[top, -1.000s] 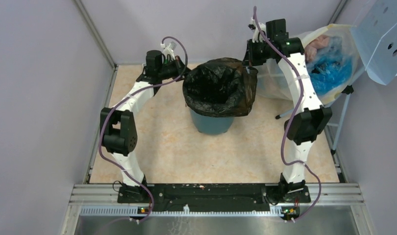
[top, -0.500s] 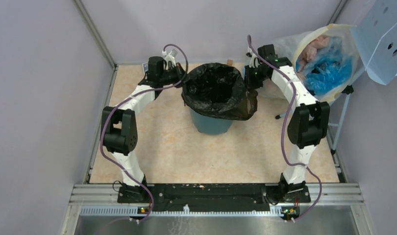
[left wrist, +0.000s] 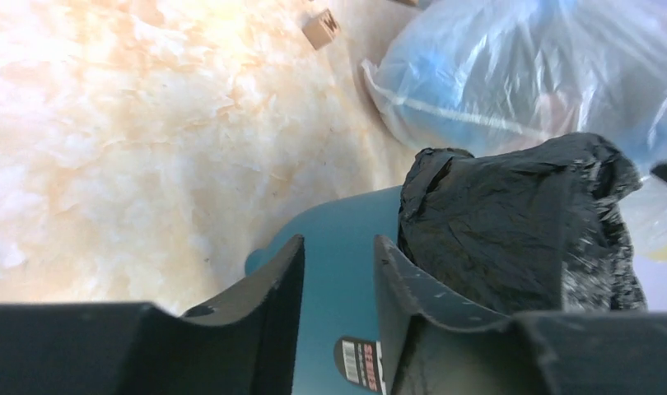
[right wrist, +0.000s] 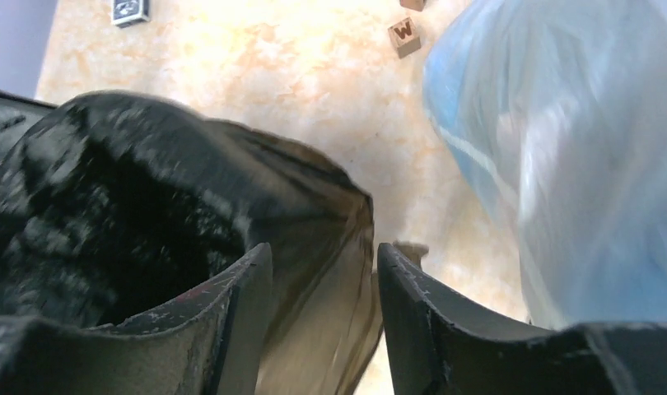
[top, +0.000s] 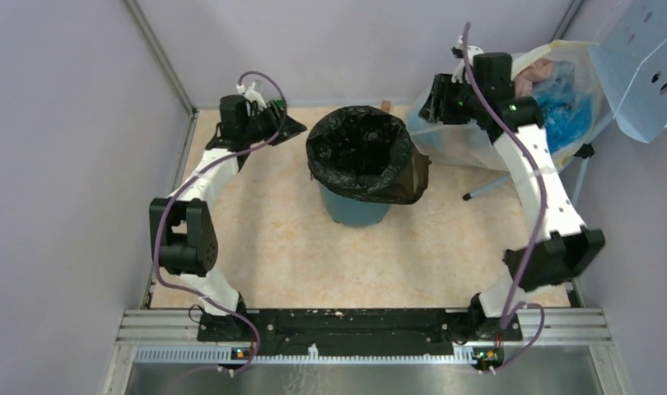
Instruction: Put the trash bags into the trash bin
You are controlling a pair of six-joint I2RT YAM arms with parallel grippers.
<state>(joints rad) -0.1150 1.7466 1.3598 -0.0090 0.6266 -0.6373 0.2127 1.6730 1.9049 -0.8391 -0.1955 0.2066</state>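
- The trash bin (top: 353,212) is stood upright near the middle of the table (top: 272,247), toward its far side.
- The trash bag (top: 363,156) is seated in the bin with its mouth open upward. Its rim is folded out over the bin's lip, and a loose flap is hung down the bin's right side.
- The left gripper (top: 291,124) is held just left of the bag's rim, apart from it. Its fingers (left wrist: 264,304) are spread with nothing pinched between them. Through the gap the bin's teal wall and a white label (left wrist: 359,362) are seen.
- The right gripper (top: 433,103) is held to the far right of the bag, clear of it. Its fingers (right wrist: 240,313) are spread and nothing is gripped; only the bag's hanging flap is seen beyond the gap.
- A translucent sack (top: 470,144) with blue contents is leaned at the far right, just beside the bin.
- A small wooden block (right wrist: 404,36) marked W is laid on the table beyond the bin.
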